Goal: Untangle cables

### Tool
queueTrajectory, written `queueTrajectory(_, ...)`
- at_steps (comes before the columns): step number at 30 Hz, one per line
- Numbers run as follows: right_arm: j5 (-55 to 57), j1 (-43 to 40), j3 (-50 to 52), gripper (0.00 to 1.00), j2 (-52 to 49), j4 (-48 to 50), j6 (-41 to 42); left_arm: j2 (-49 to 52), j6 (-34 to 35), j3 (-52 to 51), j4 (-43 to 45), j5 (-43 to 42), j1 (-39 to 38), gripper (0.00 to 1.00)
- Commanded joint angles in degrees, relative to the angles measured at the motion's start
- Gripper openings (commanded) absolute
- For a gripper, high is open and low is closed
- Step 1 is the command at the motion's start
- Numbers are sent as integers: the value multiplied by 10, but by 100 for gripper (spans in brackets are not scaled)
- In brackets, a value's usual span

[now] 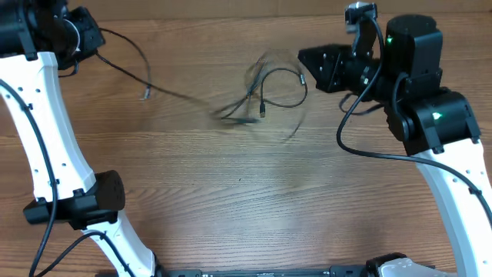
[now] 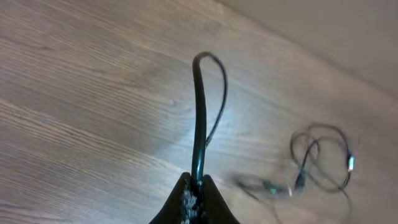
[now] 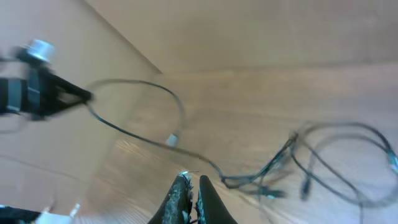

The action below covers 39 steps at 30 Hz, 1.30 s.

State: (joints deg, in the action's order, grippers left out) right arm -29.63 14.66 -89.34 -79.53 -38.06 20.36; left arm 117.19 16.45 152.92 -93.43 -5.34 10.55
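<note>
- Left pincer (image 2: 196, 185) is clamped on one black cord (image 2: 199, 112), which arches up just ahead of its tips.
- The cables (image 2: 308, 154) lie tangled farther ahead, off to its right, on the table (image 2: 93, 93).
- Right pincer (image 3: 191, 184) looks pinched shut; whether on a strand, I can't tell.
- Likely mid-pull: next, ease the cord clear gently.

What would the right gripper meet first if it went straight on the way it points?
Most likely the cable, a strand of which crosses just ahead of the right gripper. Depth is unclear: if the gripper rides above that strand, it would meet the table beyond instead.
</note>
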Motion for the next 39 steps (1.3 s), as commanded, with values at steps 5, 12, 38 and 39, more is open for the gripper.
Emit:
queueTrajectory(5,-21,-2,-47,4,3,8,34,37,-93,-25,-11,-17,-57,17)
queueTrajectory(12,71,-6,-47,6,-8,-82,34,104,-159,-26,-28,-29,-91,55)
queueTrajectory(38,90,-51,-47,21,-64,-176,2,175,-232,-270,96,-123,-162,59)
queueTrajectory(39,90,-51,-47,22,-65,-176,2,174,-237,-263,94,-122,-162,59)
